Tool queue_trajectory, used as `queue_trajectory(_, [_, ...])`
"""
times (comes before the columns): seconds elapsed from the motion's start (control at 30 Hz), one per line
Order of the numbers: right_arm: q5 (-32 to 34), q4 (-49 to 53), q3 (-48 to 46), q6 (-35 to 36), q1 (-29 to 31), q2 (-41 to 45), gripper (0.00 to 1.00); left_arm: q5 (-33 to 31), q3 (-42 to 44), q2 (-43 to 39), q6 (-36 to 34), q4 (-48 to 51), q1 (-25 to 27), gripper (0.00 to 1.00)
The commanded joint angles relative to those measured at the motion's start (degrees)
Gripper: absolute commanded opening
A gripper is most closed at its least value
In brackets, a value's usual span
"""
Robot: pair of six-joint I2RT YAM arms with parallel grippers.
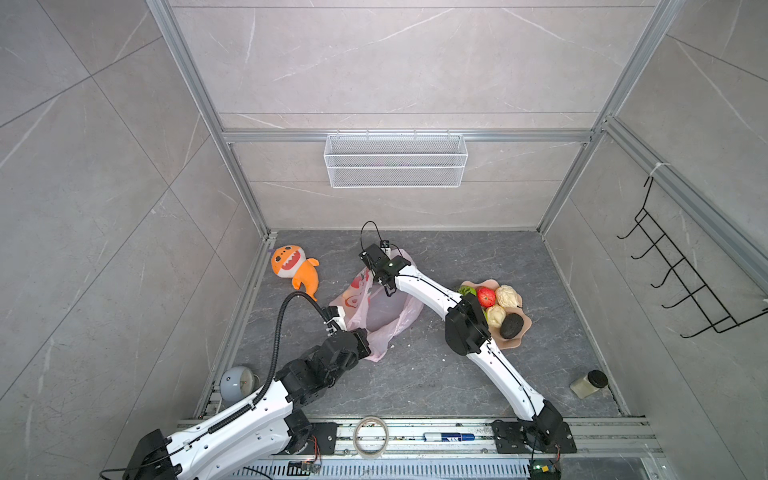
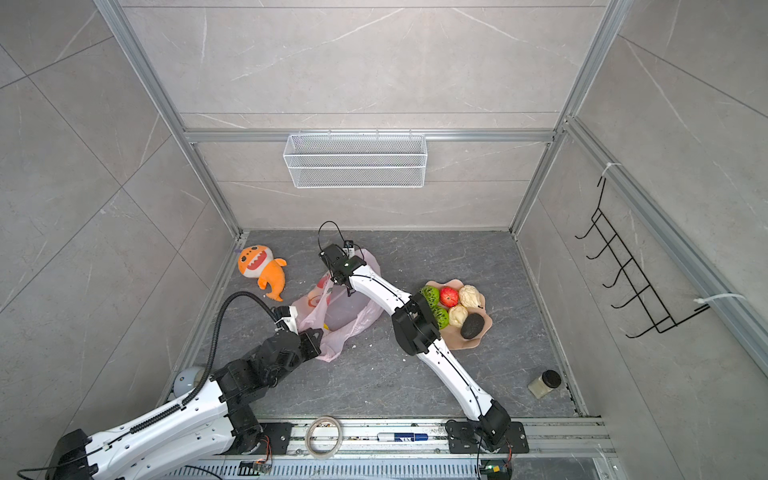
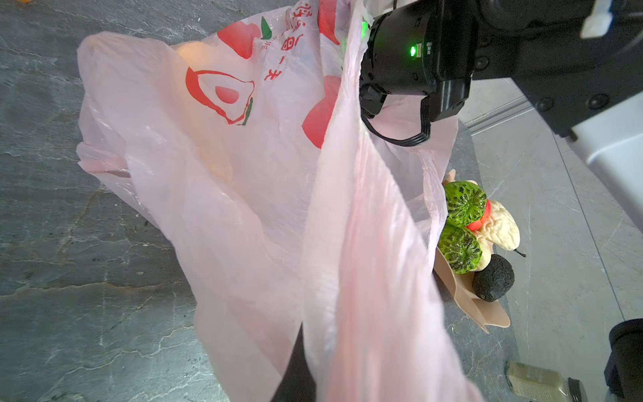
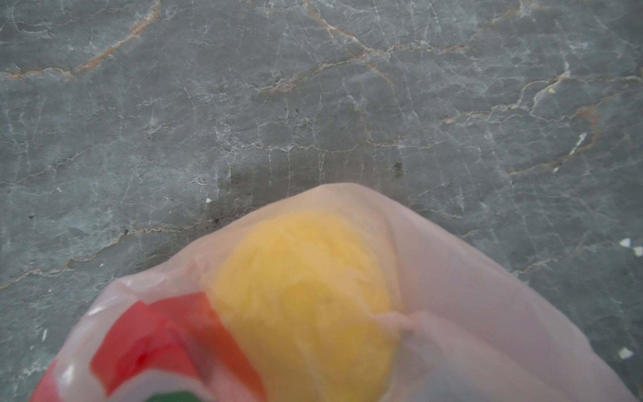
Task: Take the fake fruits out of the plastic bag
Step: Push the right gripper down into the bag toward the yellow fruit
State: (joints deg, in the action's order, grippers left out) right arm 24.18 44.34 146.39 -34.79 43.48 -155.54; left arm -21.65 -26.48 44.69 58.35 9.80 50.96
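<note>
My left jaws are clenched on the near rim of the plastic bag (image 1: 386, 316), holding its mouth up. In the left wrist view the pink film runs taut toward them. My right jaws are down at the bag's far end, buried in film. No view shows their fingers, so I cannot tell whether they are released or grasping something.

Right in front of the right wrist camera a yellow lemon (image 4: 306, 296) sits inside the bag, blurred through the plastic. That fruit is not yet out.

The bag lies slumped and mostly flat in the middle of the desk (image 1: 436, 374). Off to its right, beside my right arm's elbow, the peach bowl (image 1: 515, 341) holds the red apple (image 1: 486, 296), cream lumpy pieces (image 1: 508, 296), dark avocado (image 1: 511, 326) and two green bumpy balls (image 2: 432, 296).

I judge the job mostly done, with the lemon left to lift clear. Whether anything else hides in the folds, I cannot tell.
</note>
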Motion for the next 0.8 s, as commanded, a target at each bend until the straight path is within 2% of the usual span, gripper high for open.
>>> queue_trajectory(0.0, [0.33,-0.37,0.55,-0.25,-1.07,-1.52,0.8,1.0,0.23,-1.0,0.19,-0.93,-0.16,0.0])
queue_trajectory(0.3, [-0.27,-2.93,-0.83,1.3,-1.52,-0.91,0.76,0.9,0.6,-2.03,0.38,-0.4,-0.16,0.0])
queue_trajectory(0.77, [-1.66,-3.82,-1.54,1.2,-2.7,-0.52,0.79,0.38,0.42,-5.22,0.19,2.04,-0.16,0.0])
